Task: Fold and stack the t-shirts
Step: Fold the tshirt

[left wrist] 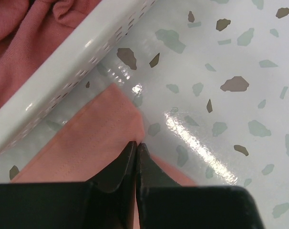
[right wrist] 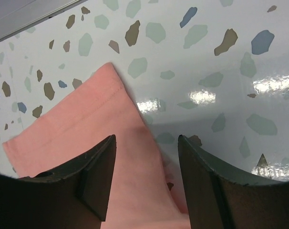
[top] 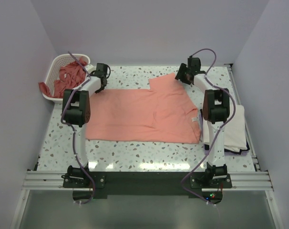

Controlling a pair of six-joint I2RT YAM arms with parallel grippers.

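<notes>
Closest in, a strip of bare speckled surface [top: 135,152] runs along in front of the arm bases, and right past it lies the spread pink t-shirt [top: 139,114], laid out flat across the middle, with one sleeve poking out at the far right corner. Off to the right, just beside it, the white t-shirt [top: 235,129] sits folded in a neat rectangle, partly hidden behind the right arm, and a dark edge peeks out from under its near corner (no clue what that is). Further back, both arms reach to the far edge of the pink one. The left claw [top: 101,89] is down on the far left corner, and its wrist view shows the jaws pressed together, pinching the hem, with the cloth creased up right at the tips and showing on both sides of them. The right claw [top: 181,77] is over the far right sleeve with its jaws spread wide, one each side of the sleeve's edge, and nothing is gripped; whether the tips actually touch the cloth is hard to say. Way back in the far left corner is the white basket [top: 55,64], just beside the left claw, stuffed with crumpled pink t-shirts [top: 68,76], one flopping out over its left rim.
</notes>
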